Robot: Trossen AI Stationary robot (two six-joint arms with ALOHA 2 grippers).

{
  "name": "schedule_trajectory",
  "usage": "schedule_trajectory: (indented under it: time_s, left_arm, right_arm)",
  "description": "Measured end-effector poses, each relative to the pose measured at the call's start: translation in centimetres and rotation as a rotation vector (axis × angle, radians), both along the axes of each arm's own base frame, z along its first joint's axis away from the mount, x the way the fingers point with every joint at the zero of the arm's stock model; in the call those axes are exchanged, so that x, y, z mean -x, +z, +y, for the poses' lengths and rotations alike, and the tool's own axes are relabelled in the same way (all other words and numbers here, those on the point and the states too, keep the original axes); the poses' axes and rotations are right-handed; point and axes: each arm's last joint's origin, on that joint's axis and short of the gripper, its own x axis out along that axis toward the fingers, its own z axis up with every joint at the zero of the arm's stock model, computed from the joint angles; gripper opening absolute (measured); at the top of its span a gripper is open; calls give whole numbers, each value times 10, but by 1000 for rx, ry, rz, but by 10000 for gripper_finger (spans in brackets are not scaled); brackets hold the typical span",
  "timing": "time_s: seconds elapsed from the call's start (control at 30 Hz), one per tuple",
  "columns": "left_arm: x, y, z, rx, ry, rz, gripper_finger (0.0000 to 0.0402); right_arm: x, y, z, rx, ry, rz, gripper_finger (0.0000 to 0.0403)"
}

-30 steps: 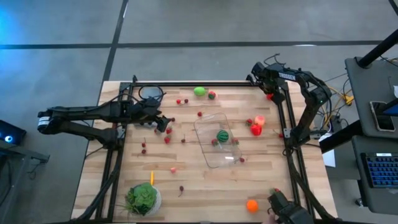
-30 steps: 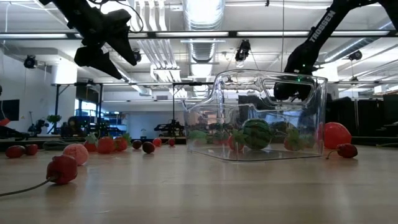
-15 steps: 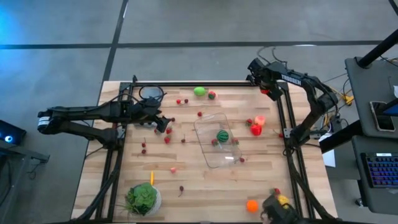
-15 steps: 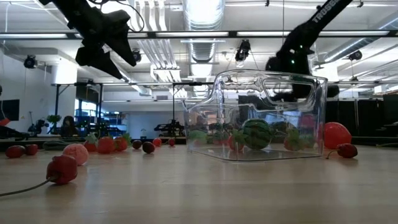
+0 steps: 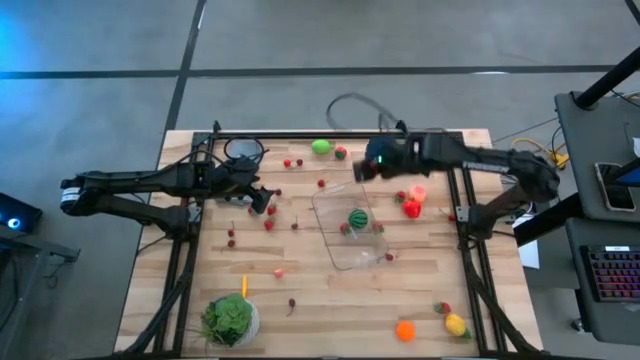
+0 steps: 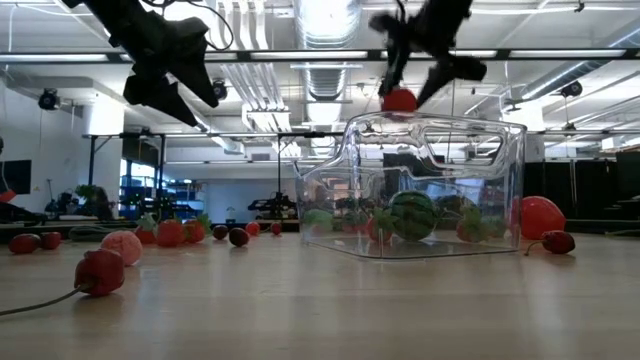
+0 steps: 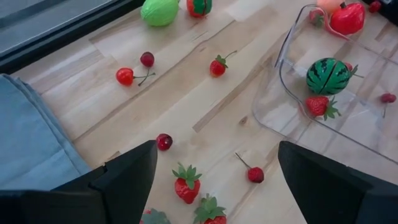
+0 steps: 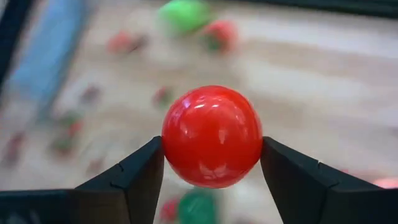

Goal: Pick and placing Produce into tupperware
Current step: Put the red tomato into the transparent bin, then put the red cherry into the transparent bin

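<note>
Right hand (image 8: pixel 211 163) clamps red ball fruit (image 8: pixel 212 136) across its middle (smooth, light, slip-prone) above tupperware (image 5: pixel 350 225); left hand (image 7: pixel 211 180) open.

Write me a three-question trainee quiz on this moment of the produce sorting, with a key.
1. True or false: the right gripper is shut on a red ball.
2. Which striped fruit already lies in the clear tub? A: orange; B: watermelon; C: lemon.
3. Fill in: the left gripper, its jaws open, holds ____.

Key: 1 true, the ball sits clamped between both fingers, above the tub's rim in the low view. 2 B. 3 nothing, it hangs over loose strawberries on the table.
</note>
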Motion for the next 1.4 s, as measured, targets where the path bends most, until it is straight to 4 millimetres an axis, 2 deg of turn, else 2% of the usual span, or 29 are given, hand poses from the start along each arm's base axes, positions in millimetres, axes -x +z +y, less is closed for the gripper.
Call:
schedule_trajectory:
  time_s: [0.17, 0.27, 0.5, 0.67, 0.83, 1.03, 1.23, 1.4]
  left_arm:
    - [0, 0, 0, -2, -2, 1, 319]
    - [0, 0, 0, -3, -3, 2, 319]
    - [0, 0, 0, -18, -21, 12, 319]
    - [0, 0, -1, -4, -36, 10, 319]
    - [0, -2, -2, -29, -130, 53, 319]
    - [-3, -8, -3, -86, -293, 128, 319]
    - [-15, -6, 1, -101, -259, 134, 319]
    - [-36, -6, 22, -138, -233, 209, 319]
  right_arm:
    - [-16, 0, 53, -66, 218, -8, 242]
    - [-28, -10, 73, -71, 240, 28, 245]
    - [-51, -33, 87, -132, 117, 216, 296]
    - [-65, -30, 99, -145, 116, 258, 340]
    - [-71, -12, 109, -85, 77, 204, 364]
    - [-66, 19, 119, 183, 93, 121, 365]
    - [-57, 47, 116, 188, 66, 89, 365]
    - [-40, 74, 111, 231, 11, 69, 365]
